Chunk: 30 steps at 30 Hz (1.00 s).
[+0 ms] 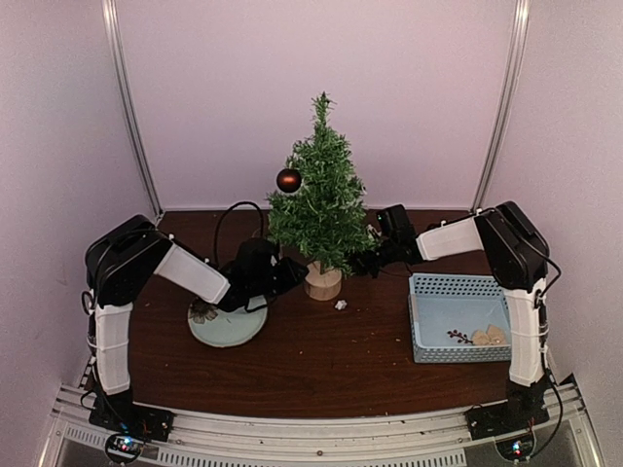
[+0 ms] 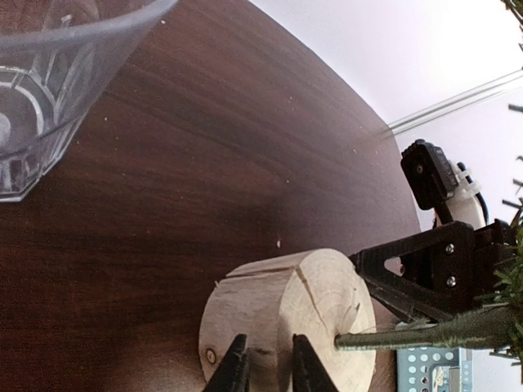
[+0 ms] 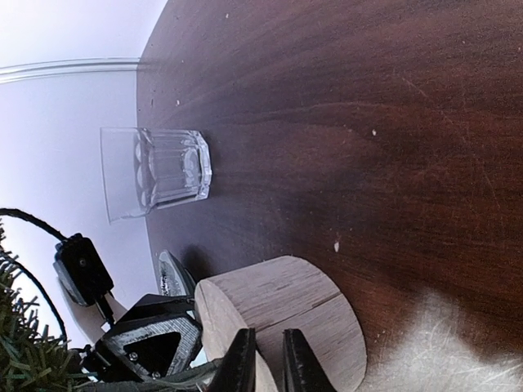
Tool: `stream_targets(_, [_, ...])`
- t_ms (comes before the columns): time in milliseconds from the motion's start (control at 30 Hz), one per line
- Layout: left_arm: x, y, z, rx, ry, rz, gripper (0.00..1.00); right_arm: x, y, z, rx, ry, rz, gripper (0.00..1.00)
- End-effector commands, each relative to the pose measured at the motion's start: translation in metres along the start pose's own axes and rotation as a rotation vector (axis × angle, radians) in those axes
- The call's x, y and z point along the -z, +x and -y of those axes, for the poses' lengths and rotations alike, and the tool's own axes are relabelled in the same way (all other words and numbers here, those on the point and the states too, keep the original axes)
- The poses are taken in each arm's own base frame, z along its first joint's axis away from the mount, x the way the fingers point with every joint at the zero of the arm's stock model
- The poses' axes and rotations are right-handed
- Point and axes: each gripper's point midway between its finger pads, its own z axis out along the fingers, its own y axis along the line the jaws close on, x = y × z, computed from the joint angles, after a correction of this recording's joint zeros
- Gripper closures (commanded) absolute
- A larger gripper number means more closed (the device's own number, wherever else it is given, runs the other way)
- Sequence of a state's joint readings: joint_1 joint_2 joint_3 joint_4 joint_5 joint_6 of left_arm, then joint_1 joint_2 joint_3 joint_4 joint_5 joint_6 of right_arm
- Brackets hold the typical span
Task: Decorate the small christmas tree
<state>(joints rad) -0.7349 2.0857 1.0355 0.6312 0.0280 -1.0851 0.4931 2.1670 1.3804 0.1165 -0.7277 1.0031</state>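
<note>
The small christmas tree stands upright mid-table on its round wood stump. A dark red ball hangs on its upper left branches. My left gripper is low at the stump's left side. In the left wrist view its fingers stand a narrow gap apart in front of the stump, with nothing between them. My right gripper is low at the stump's right. In the right wrist view its fingers are also slightly apart and empty, by the stump's rim.
A pale round plate lies under the left arm. A blue perforated basket at the right holds small tan ornaments. A tiny white piece lies in front of the stump. A clear drinking glass stands behind the tree.
</note>
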Motion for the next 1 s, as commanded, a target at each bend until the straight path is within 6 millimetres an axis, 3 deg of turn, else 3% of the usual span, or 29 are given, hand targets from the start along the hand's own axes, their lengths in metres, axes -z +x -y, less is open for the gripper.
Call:
stream_targets(0, [0.002,0.001,-0.013,-0.038,-0.040,-0.043,0.83,0.000,0.028,-0.009,-0.006,0.022,-0.054,0.89])
stream_targets(400, [0.001,0.000,-0.012,-0.080,-0.016,-0.097,0.83,0.018,0.041,-0.011,-0.010,0.071,-0.053,0.88])
stream_targets(700, [0.027,-0.030,-0.021,-0.095,-0.108,-0.003,0.72,0.059,0.013,-0.006,-0.003,0.150,0.081,0.81])
stream_targets(967, [0.063,-0.066,-0.031,-0.110,-0.224,0.101,0.64,0.094,-0.012,-0.006,0.027,0.195,0.175,0.77])
